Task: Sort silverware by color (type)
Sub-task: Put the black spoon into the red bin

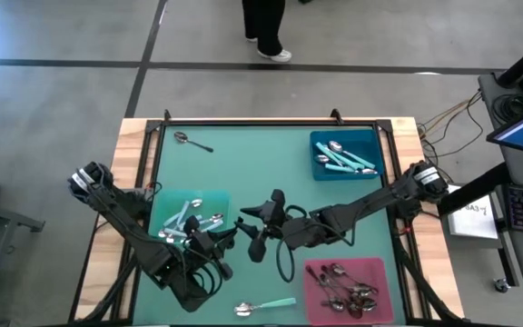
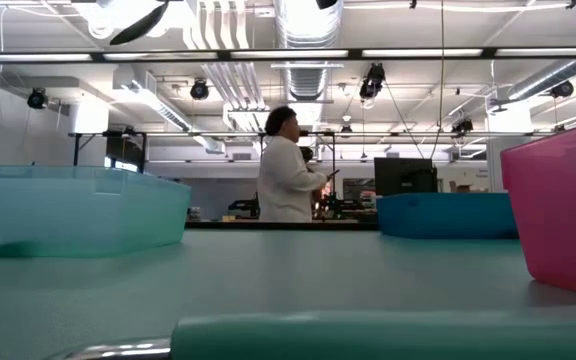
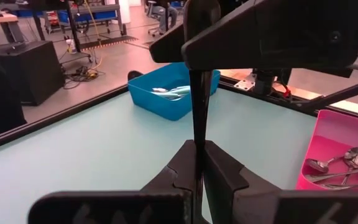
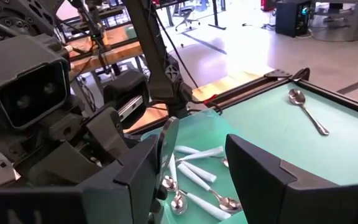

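Both grippers meet above the middle of the green table. My left gripper (image 3: 197, 149) (image 1: 234, 234) is shut on a thin dark spoon (image 3: 197, 118), seen edge-on. Its shiny free end (image 4: 166, 142) stands between the open fingers of my right gripper (image 4: 197, 162) (image 1: 260, 227), close to one finger. A pale teal tray (image 1: 209, 202) holds pale-handled spoons (image 4: 197, 175). The blue tray (image 1: 370, 145) holds teal-handled ones, and the pink tray (image 1: 316, 272) holds metal ones. One metal spoon (image 1: 192, 142) lies loose at the far left. A teal-handled spoon (image 1: 266, 306) lies by the near edge. My left gripper pinches the spoon (image 3: 197, 171) between its two fingers. The spoon stands upright from the fingertips, across the fingers, toward my right gripper, and is lifted clear of the table. Seen edge-on, the held part cannot be named. My right gripper: I cannot tell whether its finger (image 4: 143, 177) touches the spoon's free end.
The trays' walls stand up at the left, far right and near right of the mat. The table's raised black frame (image 1: 271, 120) bounds it. A person (image 2: 286, 170) stands beyond the far edge. Bare mat lies between the blue tray and the loose metal spoon.
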Controlling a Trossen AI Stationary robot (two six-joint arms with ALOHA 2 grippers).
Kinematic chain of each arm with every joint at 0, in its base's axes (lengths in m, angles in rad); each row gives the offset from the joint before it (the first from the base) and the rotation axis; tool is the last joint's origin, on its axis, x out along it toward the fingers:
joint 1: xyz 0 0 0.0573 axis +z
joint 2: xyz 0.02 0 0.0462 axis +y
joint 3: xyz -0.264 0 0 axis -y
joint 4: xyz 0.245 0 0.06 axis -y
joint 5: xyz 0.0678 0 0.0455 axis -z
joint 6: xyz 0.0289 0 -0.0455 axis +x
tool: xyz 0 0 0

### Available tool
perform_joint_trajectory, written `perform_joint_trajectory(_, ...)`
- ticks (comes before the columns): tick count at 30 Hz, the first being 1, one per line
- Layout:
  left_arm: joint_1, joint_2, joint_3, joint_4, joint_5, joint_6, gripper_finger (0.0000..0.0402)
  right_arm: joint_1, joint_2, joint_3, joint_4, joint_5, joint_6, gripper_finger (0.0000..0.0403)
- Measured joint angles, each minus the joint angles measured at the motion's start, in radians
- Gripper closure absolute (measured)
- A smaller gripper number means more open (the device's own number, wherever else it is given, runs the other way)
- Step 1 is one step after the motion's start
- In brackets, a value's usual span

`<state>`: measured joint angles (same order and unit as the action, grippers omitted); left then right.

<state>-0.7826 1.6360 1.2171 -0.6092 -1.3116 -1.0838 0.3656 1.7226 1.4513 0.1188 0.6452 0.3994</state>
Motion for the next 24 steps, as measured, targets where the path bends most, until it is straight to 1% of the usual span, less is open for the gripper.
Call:
perform_joint_trajectory(6,0.002,0.0,0.0,0.027,0.001,0.017,0.0401,-0.014,0.0,0.0,0.003,-0.006,-0.004,0.0227)
perform_joint_trajectory(10,0.007,0.0,0.0,0.07,0.004,0.074,0.0401,-0.018,0.0,0.0,0.003,-0.007,-0.006,0.0245)
perform_joint_trajectory(14,0.023,0.0,0.0,0.088,0.008,0.101,0.0401,-0.019,0.0,0.0,0.003,-0.006,-0.015,0.029)
perform_joint_trajectory(19,0.051,0.0,0.0,0.091,0.001,0.106,0.0401,-0.022,0.0,0.0,0.004,-0.015,-0.039,0.0376)
perform_joint_trajectory(21,0.061,0.0,0.0,0.091,-0.003,0.107,0.0401,-0.022,0.0,0.0,0.004,-0.015,-0.059,0.0388)
perform_joint_trajectory(24,0.071,0.0,0.0,0.092,0.0,0.107,0.0394,-0.023,-0.004,0.0,-0.001,-0.018,-0.066,0.0393)
